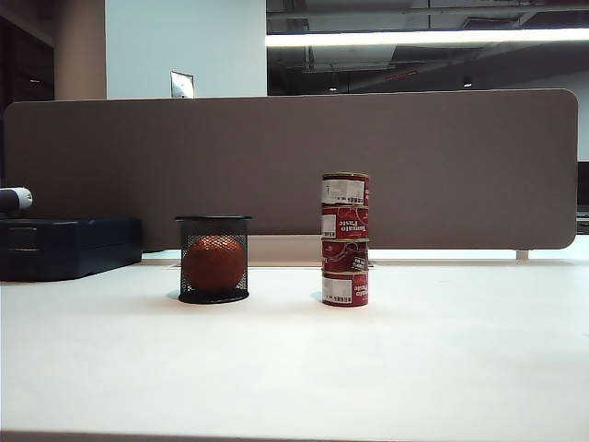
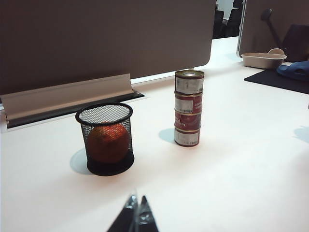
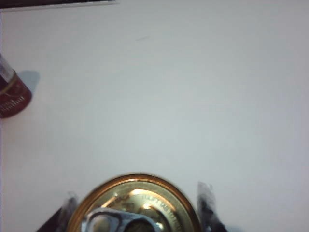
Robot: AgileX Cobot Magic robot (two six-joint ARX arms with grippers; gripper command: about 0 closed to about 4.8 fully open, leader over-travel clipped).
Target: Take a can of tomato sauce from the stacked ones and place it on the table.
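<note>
Right wrist view: right gripper (image 3: 137, 205) seemingly clasps can of tomato sauce (image 3: 137, 205); left gripper (image 2: 137, 212) closed

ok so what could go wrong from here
The right end effector holds the can by its sides over the table; it might slip and fall before it's set down. The stack is slim and slightly uneven, so a pass close by could topple it. The left end effector, shut and well back from the stack, looks harmless.

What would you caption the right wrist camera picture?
Right pincer straddling a tomato sauce can, seen from above the white table.
</note>
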